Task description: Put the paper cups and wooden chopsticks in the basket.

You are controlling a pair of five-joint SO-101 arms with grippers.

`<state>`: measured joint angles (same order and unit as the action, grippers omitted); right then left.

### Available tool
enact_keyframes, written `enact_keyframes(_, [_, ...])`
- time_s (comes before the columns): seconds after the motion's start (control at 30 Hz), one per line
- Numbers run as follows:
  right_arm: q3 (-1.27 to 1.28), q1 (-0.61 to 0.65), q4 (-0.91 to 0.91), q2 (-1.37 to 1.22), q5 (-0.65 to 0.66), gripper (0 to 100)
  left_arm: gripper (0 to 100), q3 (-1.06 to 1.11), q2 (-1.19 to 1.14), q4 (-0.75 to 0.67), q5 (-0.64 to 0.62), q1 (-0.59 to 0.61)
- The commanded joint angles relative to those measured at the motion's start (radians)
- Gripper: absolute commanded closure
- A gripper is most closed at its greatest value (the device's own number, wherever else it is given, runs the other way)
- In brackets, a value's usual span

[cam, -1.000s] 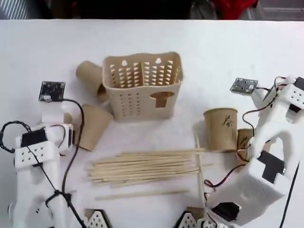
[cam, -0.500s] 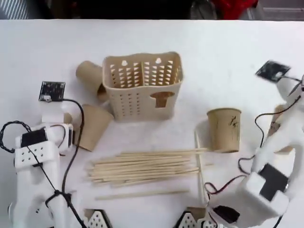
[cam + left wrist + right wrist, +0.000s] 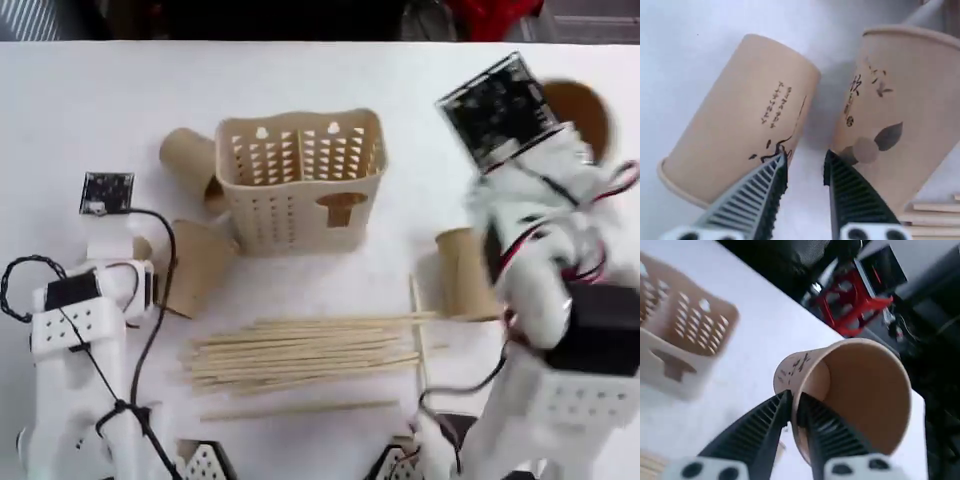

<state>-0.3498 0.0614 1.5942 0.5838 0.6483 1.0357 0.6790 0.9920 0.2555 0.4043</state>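
- The white counter [image 3: 120, 90] is the biggest thing here and carries everything else.
- The right arm [image 3: 560, 390] stands tall on the right side, with its wrist up over the counter and to the right of the basket.
- The left arm [image 3: 75, 340] sits low at the near left corner.
- The basket [image 3: 302, 180] stands upright in the middle of the counter. It is beige with perforated walls, and a divider splits it into two compartments.
- The pile of chopsticks [image 3: 300, 350] lies flat in front of the basket, running side to side. A single stick [image 3: 300, 408] lies just in front of the pile, and a crosswise stick [image 3: 418, 340] lies at its right end.
- The standing cup [image 3: 462, 272] is upright by the pile's right end, partly hidden by the right arm.
- The back cup [image 3: 185, 155] lies on its side against the basket's left wall. The front cup [image 3: 197, 265] lies near the basket's front left corner.
- The lifted cup [image 3: 860, 390] is up in the air and tilted, with its open mouth facing the wrist camera.
- The right claw [image 3: 794, 399] pinches the lifted cup's wall at the rim, one finger inside and one outside.
- The left claw [image 3: 804, 159] has its fingers spread and grips nothing. It hangs over bare counter between a side-lying cup [image 3: 745, 115] and a neighbour cup [image 3: 890, 125].
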Motion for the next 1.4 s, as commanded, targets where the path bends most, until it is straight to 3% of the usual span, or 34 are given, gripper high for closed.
enact_keyframes(0.0, [-0.028,0.151,-0.071,-0.036,-0.130,98.1,86,0.034,0.035,-0.077,-0.014,-0.012])
enact_keyframes(0.17, [-0.034,0.246,-0.142,-0.217,-0.213,98.1,86,0.046,0.035,-0.097,-0.014,-0.013])
enact_keyframes(0.33, [-0.043,0.257,-0.189,-0.311,-0.256,98.1,86,0.046,0.035,-0.098,-0.014,-0.013])
enact_keyframes(0.8, [-0.068,0.410,-0.248,-0.292,-0.275,98.1,86,0.046,0.035,-0.098,-0.014,-0.013])
enact_keyframes(1.13, [-0.015,0.414,-0.403,-0.423,-0.281,98.1,86,0.061,0.036,-0.100,-0.014,-0.013])
enact_keyframes(1.37, [-0.018,0.412,-0.361,-0.484,-0.273,97.5,86,0.063,0.036,-0.100,-0.014,-0.015])
